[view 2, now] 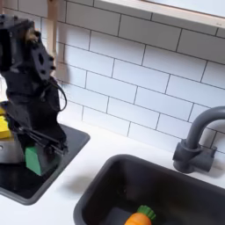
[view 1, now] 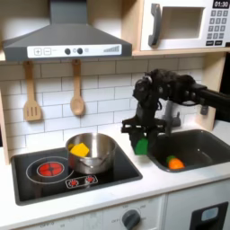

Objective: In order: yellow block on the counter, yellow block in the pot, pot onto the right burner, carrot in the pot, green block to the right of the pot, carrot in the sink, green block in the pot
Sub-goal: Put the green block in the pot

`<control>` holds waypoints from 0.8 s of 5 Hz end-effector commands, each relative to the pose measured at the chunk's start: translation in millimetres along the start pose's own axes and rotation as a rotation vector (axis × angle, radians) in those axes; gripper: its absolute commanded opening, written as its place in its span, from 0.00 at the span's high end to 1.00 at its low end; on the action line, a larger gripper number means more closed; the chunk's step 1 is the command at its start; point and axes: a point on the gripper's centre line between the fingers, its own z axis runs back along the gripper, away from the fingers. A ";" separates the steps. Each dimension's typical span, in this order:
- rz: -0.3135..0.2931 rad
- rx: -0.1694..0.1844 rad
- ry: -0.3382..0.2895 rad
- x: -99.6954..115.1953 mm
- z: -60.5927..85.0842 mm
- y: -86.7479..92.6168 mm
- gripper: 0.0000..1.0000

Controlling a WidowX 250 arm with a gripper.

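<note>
step: judged to be moving the green block (view 1: 141, 145) into the pot (view 1: 91, 153); yellow block (view 1: 80, 149) already sits in the pot and the carrot (view 1: 175, 163) lies in the sink (view 1: 208, 142), so the carrot steps look either done or skipped, can't tell which.
pincer: pincer (view 2: 35, 155) looks pinched on the green block, fingers down either side of it in the second exterior view; the block hangs upright between them.
block vs desk: bottom of the block is at or just above the stovetop's right edge (view 2: 75, 138); contact can't be confirmed.
block vs pot: just beside the pot's rim on the first exterior view's right, between pot and sink.
how to do it well: lift it over the pot's rim, then lower and release inside; keep it off the pot wall so opening the fingers doesn't nudge the pot.
risk: the landing spot is inside the pot; an uneven seat could tip a tall block. Retreat vertically.
carrot: at the sink floor, well apart from the pincer, near the front edge.
</note>
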 end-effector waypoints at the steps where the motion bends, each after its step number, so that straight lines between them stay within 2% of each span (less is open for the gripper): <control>1: -0.020 0.060 -0.057 7.6 11.5 26.8 1.00; 2: -0.028 0.090 -0.094 15.5 16.2 42.1 1.00; 4: -0.051 0.120 -0.109 25.8 9.6 67.2 1.00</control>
